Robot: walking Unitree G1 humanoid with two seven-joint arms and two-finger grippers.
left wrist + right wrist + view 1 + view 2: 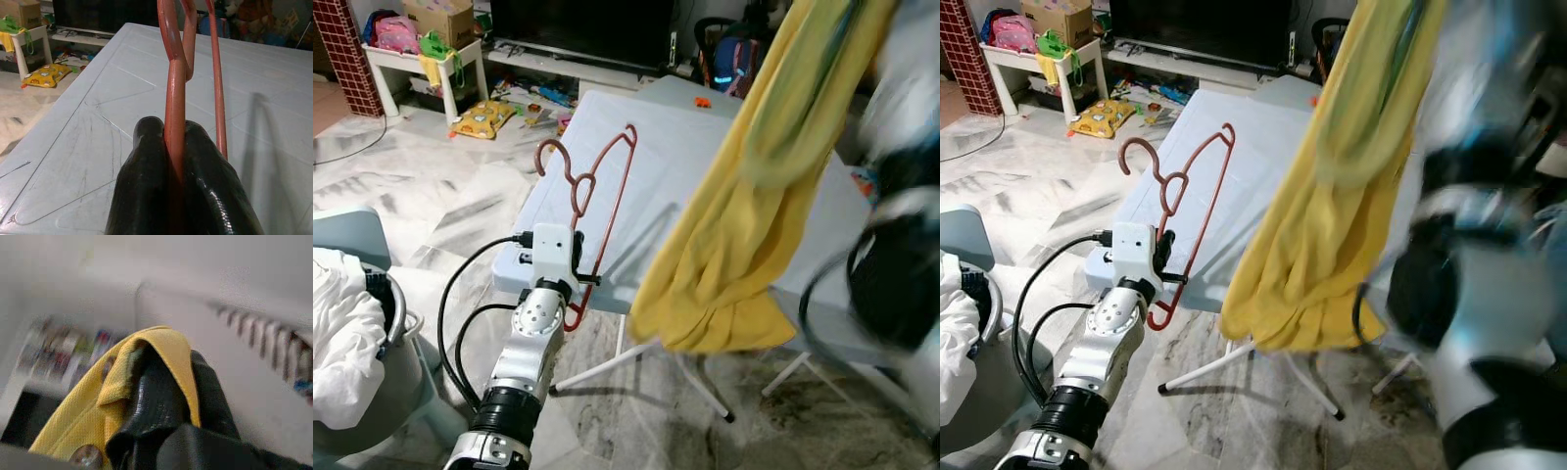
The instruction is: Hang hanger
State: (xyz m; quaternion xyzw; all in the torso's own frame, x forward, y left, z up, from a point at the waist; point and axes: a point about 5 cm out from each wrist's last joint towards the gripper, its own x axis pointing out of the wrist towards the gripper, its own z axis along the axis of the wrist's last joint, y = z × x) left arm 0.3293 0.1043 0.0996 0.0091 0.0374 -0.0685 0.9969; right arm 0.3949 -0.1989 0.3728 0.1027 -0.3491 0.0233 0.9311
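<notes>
A red wire hanger point(603, 196) stands upright over the near left corner of the pale blue folding table point(724, 137). My left gripper point(174, 147) is shut on the hanger's bar near its lower end, hook out to the left. A yellow shirt point(754, 186) hangs down from the upper right above the table. My right gripper point(161, 391) is shut on the yellow shirt's collar point(146, 352), held high; the right arm point(1489, 294) is blurred at the right.
A white cloth point(337, 333) lies in a grey basket point(391, 372) at the lower left. Toys litter the marble floor by a small white table point(421, 59) at the back left. A white TV stand point(578, 34) runs along the back.
</notes>
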